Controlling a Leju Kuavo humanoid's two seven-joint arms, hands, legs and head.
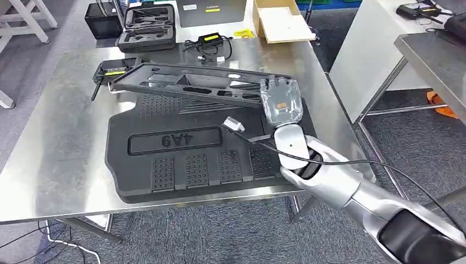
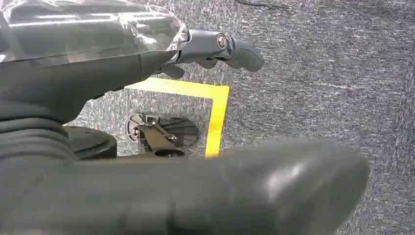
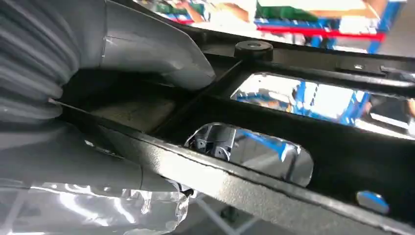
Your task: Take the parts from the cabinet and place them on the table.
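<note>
A long black frame part (image 1: 187,82) is held slanted above the steel table (image 1: 55,159), its left end near the far left of the tabletop. My right hand (image 1: 281,102) grips its right end. Close up, the fingers (image 3: 127,49) curl around the part's rim (image 3: 274,127), and the room beyond shows through its cut-outs. Under the frame lies a large flat black panel (image 1: 181,165) with raised lettering and ribbed squares, reaching the table's near edge. My left hand (image 2: 73,98) hangs over the grey carpet, fingers (image 2: 230,49) stretched out, holding nothing.
At the table's far side stand an open black case (image 1: 147,27), a charger with cable (image 1: 211,44) and a cardboard box (image 1: 280,22). A second steel table (image 1: 434,55) and a white cabinet (image 1: 373,44) are to the right. Yellow tape (image 2: 215,112) marks the floor.
</note>
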